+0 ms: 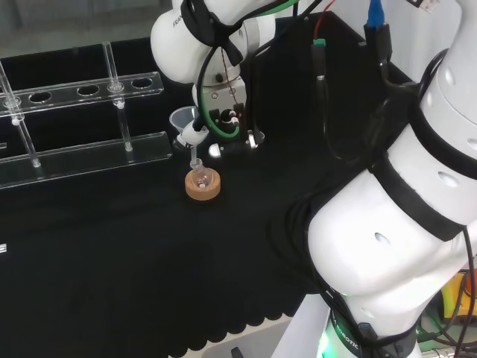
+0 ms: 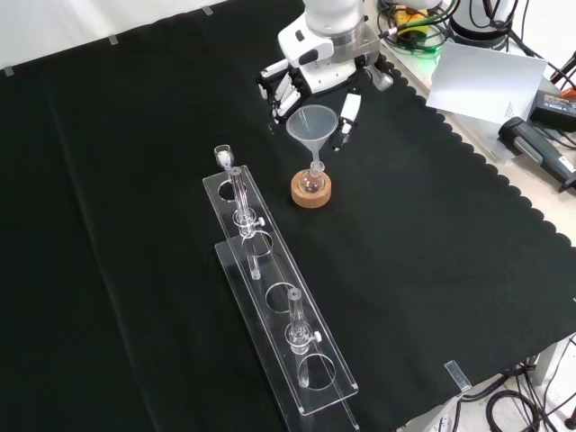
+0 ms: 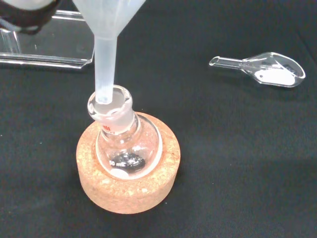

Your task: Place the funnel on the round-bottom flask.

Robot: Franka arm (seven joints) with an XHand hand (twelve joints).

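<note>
A clear plastic funnel (image 2: 312, 126) hangs upright between the fingers and thumb of the hand (image 2: 310, 76), which pinch it at the cone. Its stem (image 3: 105, 54) points straight down and its tip sits just inside the neck of the small round-bottom flask (image 3: 126, 144). The flask stands in a cork ring (image 2: 311, 193) on the black cloth. In the head view the funnel (image 1: 183, 119) is just above the flask and cork ring (image 1: 203, 186), with a white finger (image 1: 195, 136) against the stem. A blurred part of the hand (image 3: 25, 15) shows in the wrist view.
A long clear rack (image 2: 270, 297) holding glass tubes lies to the left of the flask in the front view and across the far left in the head view (image 1: 82, 127). A clear scoop (image 3: 267, 69) with white powder lies on the cloth near the rack's end.
</note>
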